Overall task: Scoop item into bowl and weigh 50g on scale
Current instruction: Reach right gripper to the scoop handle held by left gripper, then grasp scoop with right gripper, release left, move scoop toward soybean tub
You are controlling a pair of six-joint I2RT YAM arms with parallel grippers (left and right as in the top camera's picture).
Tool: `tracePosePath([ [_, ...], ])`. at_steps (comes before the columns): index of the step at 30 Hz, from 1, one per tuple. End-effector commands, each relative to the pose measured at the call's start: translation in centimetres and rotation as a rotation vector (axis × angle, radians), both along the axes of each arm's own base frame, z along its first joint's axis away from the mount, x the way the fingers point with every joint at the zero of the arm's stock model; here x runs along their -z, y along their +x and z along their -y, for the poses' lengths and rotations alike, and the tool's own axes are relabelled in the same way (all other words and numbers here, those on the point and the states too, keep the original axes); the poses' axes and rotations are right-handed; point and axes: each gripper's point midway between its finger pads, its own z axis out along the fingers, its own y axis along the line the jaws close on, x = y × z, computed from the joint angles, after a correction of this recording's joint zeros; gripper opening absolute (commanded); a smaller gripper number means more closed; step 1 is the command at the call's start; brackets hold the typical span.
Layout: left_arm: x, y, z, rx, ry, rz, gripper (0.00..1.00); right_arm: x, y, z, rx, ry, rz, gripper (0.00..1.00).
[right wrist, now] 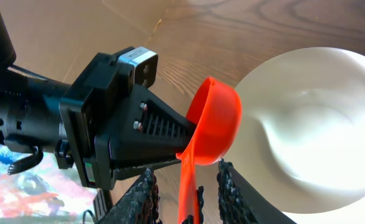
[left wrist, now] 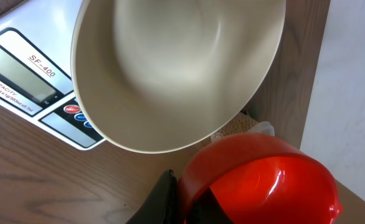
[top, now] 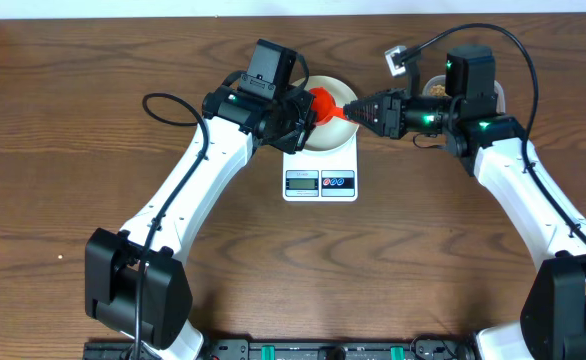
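The white bowl (top: 329, 130) stands on the scale (top: 320, 172), and its glossy inside (left wrist: 176, 68) shows no beans. A red scoop (top: 324, 103) hangs over the bowl's middle and right side. My left gripper (top: 301, 116) is shut on the scoop's cup (left wrist: 263, 180), one dark finger (left wrist: 165, 200) pressed against it. My right gripper (right wrist: 187, 194) reaches in from the right and stands open around the scoop's handle (right wrist: 186, 177), with a gap on each side. The tan beans (top: 435, 88) lie in a container behind the right arm.
The scale's display and three round buttons (top: 337, 181) face the front edge. Wood tabletop (top: 93, 150) spreads to the left and front. Cables loop above the right arm (top: 413, 55) and left of the left arm (top: 168, 105).
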Motion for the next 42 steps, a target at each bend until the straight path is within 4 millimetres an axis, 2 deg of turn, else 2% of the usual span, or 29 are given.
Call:
tracePosePath([
  [1,-0.1,0.2,0.0,0.018,0.017,0.018,0.07,-0.1,0.1,-0.3,0.013,0.005,-0.039,0.27],
  [5,-0.1,0.2,0.0,0.018,0.015,0.021,0.07,0.9,-0.3,-0.3,0.034,-0.019,-0.110,0.22],
  [12,-0.1,0.2,0.0,0.019,0.015,0.021,0.07,0.8,-0.2,-0.3,0.033,-0.018,-0.100,0.21],
  [19,-0.1,0.2,0.0,0.019,0.015,0.021,0.07,0.8,-0.2,-0.3,0.035,-0.019,-0.100,0.11],
  [24,-0.1,0.2,0.0,0.019,0.015,0.021,0.07,0.8,-0.2,-0.3,0.037,-0.016,-0.103,0.01],
  [29,-0.1,0.2,0.0,0.019,0.016,0.020,0.08,0.7,-0.1,-0.3,0.038,-0.014,-0.103,0.01],
  [30,-0.1,0.2,0.0,0.019,0.016,0.020,0.11,0.7,-0.1,-0.3,0.038,-0.014,-0.103,0.01],
  [33,-0.1,0.2,0.0,0.018,0.016,0.020,0.66,0.7,0.0,-0.1,0.044,-0.014,-0.102,0.01],
  [36,-0.1,0.3,-0.1,0.016,0.016,0.020,0.80,0.7,0.4,0.6,0.063,-0.013,-0.100,0.01],
  [40,-0.1,0.8,-1.0,0.064,0.050,0.064,0.84,0.9,2.0,3.2,0.144,-0.027,-0.096,0.01],
  [42,-0.1,1.3,-1.9,0.151,0.101,0.127,0.84,1.0,2.6,4.5,0.184,-0.033,-0.095,0.01],
])
